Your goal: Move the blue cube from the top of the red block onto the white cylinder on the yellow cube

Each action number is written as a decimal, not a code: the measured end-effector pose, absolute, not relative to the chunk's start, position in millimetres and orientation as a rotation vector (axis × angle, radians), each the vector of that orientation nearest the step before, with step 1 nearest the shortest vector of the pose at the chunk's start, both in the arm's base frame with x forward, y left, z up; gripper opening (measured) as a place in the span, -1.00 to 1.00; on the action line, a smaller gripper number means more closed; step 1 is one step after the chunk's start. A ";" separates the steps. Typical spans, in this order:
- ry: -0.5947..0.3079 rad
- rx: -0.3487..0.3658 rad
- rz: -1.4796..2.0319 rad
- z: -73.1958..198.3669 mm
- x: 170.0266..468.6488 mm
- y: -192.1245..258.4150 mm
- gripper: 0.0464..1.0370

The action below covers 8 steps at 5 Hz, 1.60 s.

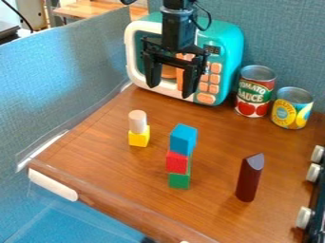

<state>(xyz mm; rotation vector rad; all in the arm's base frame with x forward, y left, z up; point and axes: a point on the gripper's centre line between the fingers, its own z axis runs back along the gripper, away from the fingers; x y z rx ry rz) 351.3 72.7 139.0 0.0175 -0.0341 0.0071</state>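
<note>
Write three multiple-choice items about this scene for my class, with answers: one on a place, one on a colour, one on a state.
1. Where is the blue cube?
A. Alone on the table
B. On top of the red block
C. Under the red block

2. What colour is the cube under the pale cylinder?
A. Yellow
B. Green
C. Red

3. What state is the gripper in?
A. Shut on the blue cube
B. Shut on the pale cylinder
C. Open, holding nothing

Answers:
1. B: the blue cube tops the stack, with the red block right below it.
2. A: the cube's visible faces are yellow.
3. C: its fingers stand apart with nothing gripped between them.
</note>
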 end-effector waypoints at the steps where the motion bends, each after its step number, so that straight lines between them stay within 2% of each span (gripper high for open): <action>1: 0.007 0.005 0.006 124.0 349.7 71.6 0.93; 3: 0.022 -0.036 -0.001 106.8 337.7 62.7 0.93; 5: -0.023 -0.039 -0.008 114.0 334.3 51.2 0.93; 8: 0.029 -0.007 -0.069 101.4 326.7 17.9 0.93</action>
